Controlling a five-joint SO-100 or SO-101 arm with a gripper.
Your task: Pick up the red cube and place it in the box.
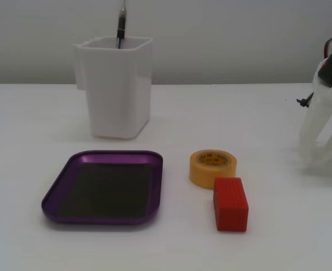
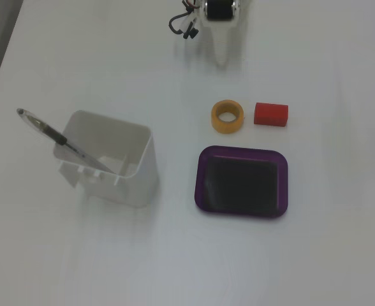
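White gripper (image 2: pixel 222 57) at twelve o'clock touches nothing; its opening cannot be told. Red cube (image 2: pixel 271 114) lies beside the tape roll (image 2: pixel 227 117), above the purple box (image 2: pixel 241 207).

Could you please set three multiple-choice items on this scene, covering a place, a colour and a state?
1. Where is the red cube?
A. in the box
B. on the table beside the tape roll
C. in the white cup

2. What colour is the tape roll?
A. yellow
B. blue
C. green

3. What does the box hold?
A. the cube
B. the pen
C. nothing

Answers: B, as the cube lies on the table next to the roll, outside the box; A, the roll is plainly yellow in both fixed views; C, the dark floor of the box is bare, while the pen stands in the white cup.
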